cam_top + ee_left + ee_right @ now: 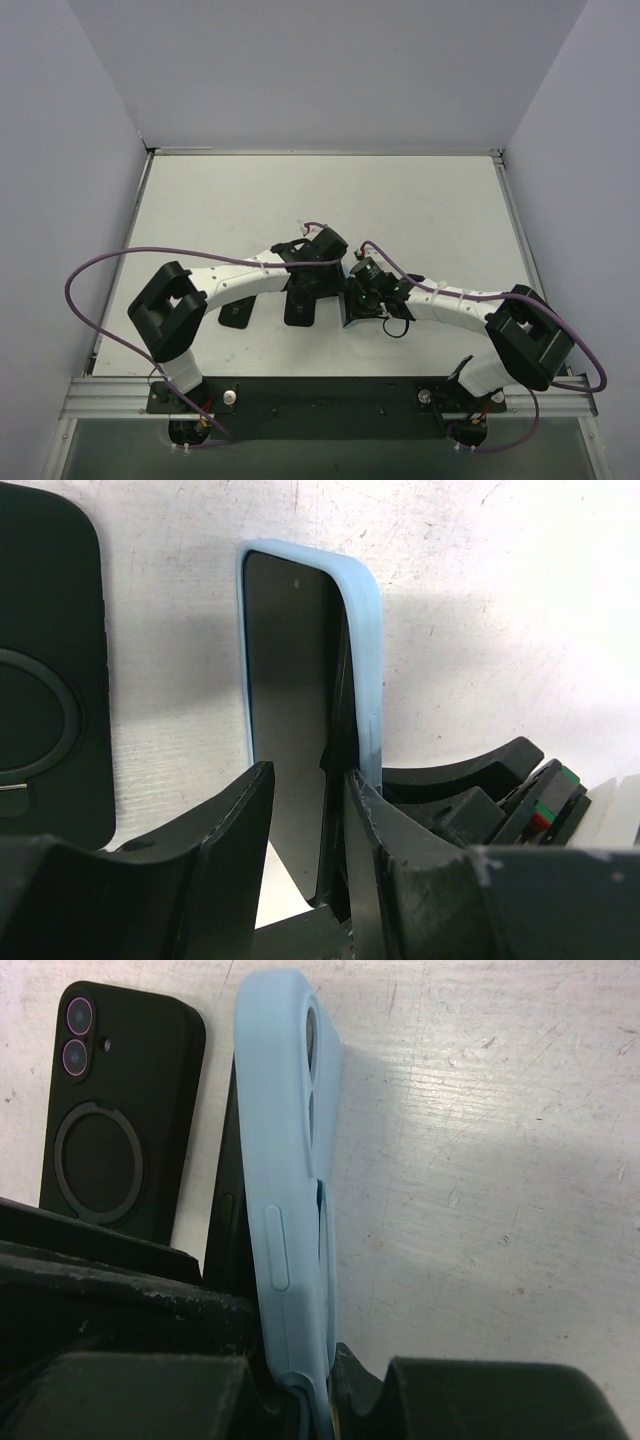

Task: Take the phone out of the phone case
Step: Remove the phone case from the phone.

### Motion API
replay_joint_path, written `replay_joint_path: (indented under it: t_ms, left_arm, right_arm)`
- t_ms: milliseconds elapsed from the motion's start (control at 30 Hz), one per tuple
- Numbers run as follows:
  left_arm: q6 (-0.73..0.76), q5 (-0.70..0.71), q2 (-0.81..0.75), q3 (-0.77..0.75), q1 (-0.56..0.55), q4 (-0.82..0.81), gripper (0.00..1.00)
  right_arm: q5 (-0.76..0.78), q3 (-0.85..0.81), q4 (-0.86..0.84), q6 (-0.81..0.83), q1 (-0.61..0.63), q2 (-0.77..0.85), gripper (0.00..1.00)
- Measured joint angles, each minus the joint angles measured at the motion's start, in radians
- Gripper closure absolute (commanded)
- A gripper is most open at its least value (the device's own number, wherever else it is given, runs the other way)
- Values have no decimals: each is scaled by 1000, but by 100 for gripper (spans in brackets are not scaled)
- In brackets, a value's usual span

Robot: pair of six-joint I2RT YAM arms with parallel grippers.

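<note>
now | right pincer (300, 1370) clamps blue case (285, 1160) | left pincer (308, 810) straddles phone (295, 680)

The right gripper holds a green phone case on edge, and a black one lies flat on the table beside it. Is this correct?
No: the right wrist view shows the case in the right gripper is light blue, not green. The black one does lie flat on the table beside it.
</note>
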State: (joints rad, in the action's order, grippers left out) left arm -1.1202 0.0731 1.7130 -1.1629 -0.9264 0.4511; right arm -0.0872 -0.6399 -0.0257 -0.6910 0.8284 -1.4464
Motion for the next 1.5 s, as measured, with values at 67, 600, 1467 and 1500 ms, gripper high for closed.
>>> replay_joint_path:
  t_ms: [67, 600, 1467, 1500]
  left_arm:
    - [0, 9, 11, -20, -4, 21, 58]
    - [-1, 107, 67, -118, -46, 123, 80]
    - [25, -50, -39, 49, -34, -48, 100]
    - [26, -59, -41, 54, -32, -54, 99]
  right_arm:
    - [0, 0, 0, -5, 0, 0, 100]
    - [-6, 9, -11, -42, -4, 2, 100]
    - [-51, 82, 21, 5, -1, 110, 100]
    - [-43, 76, 38, -4, 3, 111, 100]
